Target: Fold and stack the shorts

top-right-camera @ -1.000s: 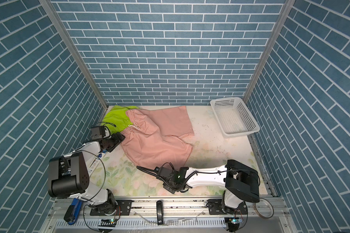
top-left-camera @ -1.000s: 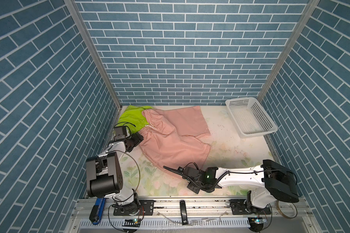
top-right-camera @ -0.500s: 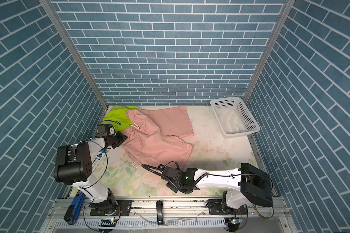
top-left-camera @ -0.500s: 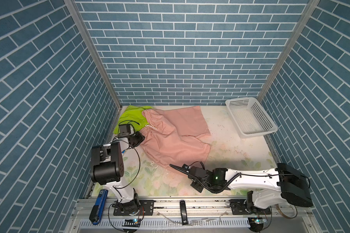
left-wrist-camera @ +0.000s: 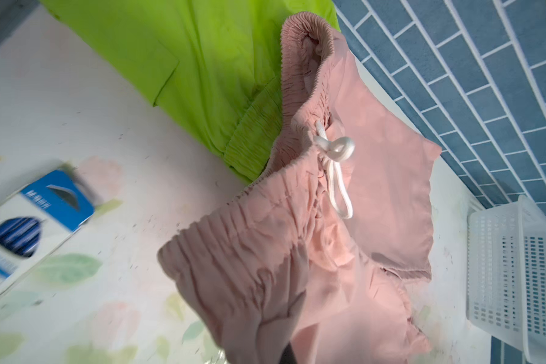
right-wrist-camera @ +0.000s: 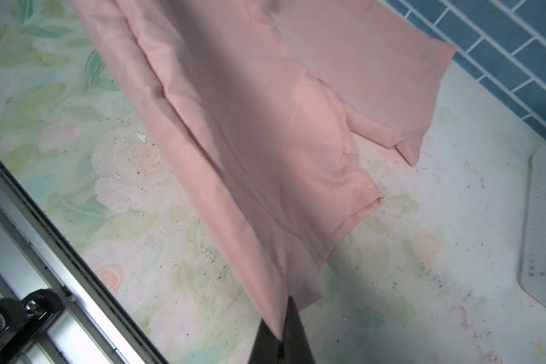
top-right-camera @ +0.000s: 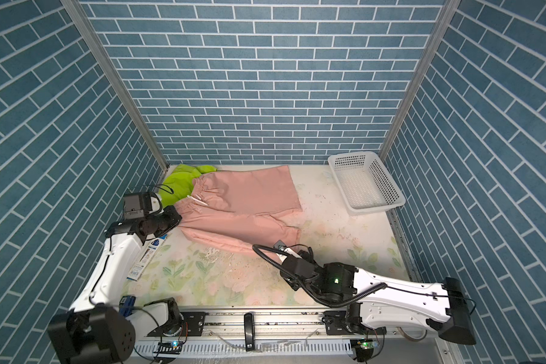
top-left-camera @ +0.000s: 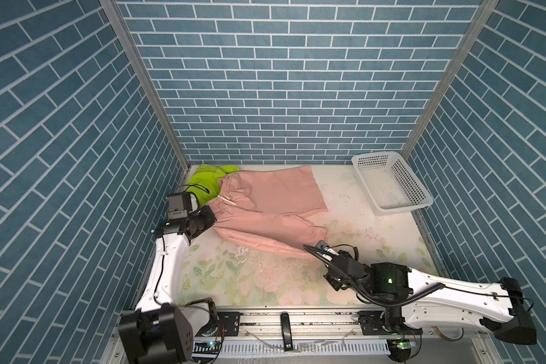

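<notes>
The salmon pink shorts (top-left-camera: 265, 205) (top-right-camera: 243, 201) lie spread across the back left of the table, their waistband over the lime green shorts (top-left-camera: 205, 182) (top-right-camera: 178, 184) in the back left corner. My left gripper (top-left-camera: 207, 219) (top-right-camera: 174, 217) is shut on the pink waistband's near end; in the left wrist view gathered pink fabric (left-wrist-camera: 249, 268) covers the fingers. My right gripper (top-left-camera: 316, 252) (right-wrist-camera: 279, 340) is shut on the near leg's hem corner, and the pink cloth (right-wrist-camera: 265, 126) hangs stretched from its black tips. A white drawstring (left-wrist-camera: 334, 151) is knotted at the waistband.
A white perforated basket (top-left-camera: 391, 186) (top-right-camera: 364, 186) stands at the back right against the wall. A blue and white card package (top-right-camera: 148, 252) (left-wrist-camera: 29, 220) lies under my left arm. Brick walls close three sides. A metal rail (top-left-camera: 284, 315) runs along the front.
My left gripper has shut on the pink waistband. The right arm has swung to the right, carrying the leg hem corner with it and drawing the near leg out.
</notes>
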